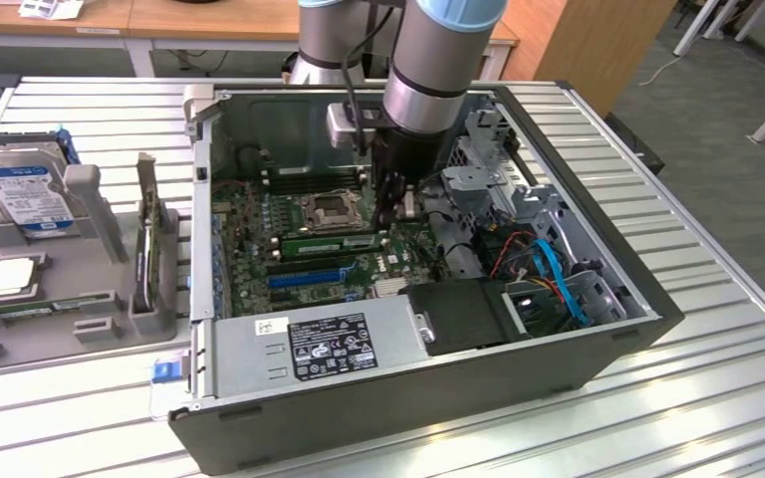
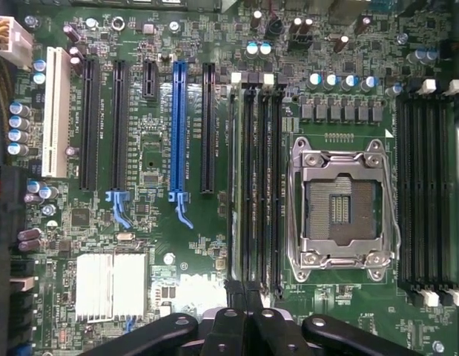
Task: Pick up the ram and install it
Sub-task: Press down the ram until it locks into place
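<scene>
An open computer case (image 1: 489,388) lies on its side on a slatted metal worktop (image 1: 701,398), with a silver power supply (image 1: 323,344) at its near edge. Beyond it the green motherboard (image 1: 290,224) faces up, the empty processor socket (image 1: 326,211) near its middle. The robot arm (image 1: 429,60) reaches down into the case, and its gripper (image 1: 393,221) sits low over the board just beside the socket, toward the exterior view's right. The jaws are clenched. From the wrist view the ram (image 2: 238,170) stands edge-on in the memory slots (image 2: 259,185) next to the socket, directly in line with the jaws; whether they pinch it or press on its end is hard to make out. At the exterior view's left, a grey tray (image 1: 37,299) holds a hard drive (image 1: 24,189) and a processor chip (image 1: 8,277).
</scene>
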Robot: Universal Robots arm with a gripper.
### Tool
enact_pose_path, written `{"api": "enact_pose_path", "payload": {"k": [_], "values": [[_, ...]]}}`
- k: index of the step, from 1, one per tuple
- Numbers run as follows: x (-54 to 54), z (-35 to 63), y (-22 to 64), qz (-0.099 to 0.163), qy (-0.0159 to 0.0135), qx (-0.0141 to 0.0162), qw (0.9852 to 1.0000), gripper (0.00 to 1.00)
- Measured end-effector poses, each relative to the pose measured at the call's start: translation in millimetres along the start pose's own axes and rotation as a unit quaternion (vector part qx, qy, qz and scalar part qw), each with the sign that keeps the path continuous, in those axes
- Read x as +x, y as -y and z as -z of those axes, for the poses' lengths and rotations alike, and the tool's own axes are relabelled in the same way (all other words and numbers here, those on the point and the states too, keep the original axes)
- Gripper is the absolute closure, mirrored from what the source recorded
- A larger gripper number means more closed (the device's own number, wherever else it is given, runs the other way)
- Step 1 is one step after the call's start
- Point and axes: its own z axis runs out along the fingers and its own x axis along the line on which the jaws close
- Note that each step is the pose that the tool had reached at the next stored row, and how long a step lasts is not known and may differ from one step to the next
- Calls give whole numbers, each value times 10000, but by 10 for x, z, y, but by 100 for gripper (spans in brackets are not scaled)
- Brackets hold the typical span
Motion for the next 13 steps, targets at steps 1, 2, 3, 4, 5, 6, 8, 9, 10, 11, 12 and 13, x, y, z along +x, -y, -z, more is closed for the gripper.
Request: {"api": "enact_pose_path", "payload": {"k": [1,2,3,4,5,6,8,9,10,11,12,13], "values": [[-1,11,-1,0,0,0,10000,90],[-1,23,-1,0,0,0,10000,90],[-1,32,-1,0,0,0,10000,90],[-2,40,-1,0,0,0,10000,90],[-2,48,-2,0,0,0,10000,90],[-3,55,-2,0,0,0,10000,90],[-3,60,-2,0,1,0,10000,90],[-4,60,-2,0,1,0,10000,90],[-3,61,-2,0,1,0,10000,90],[-3,62,-2,0,0,0,10000,90],[-3,62,-3,0,0,0,10000,90],[-3,62,-3,0,0,0,10000,90]]}}
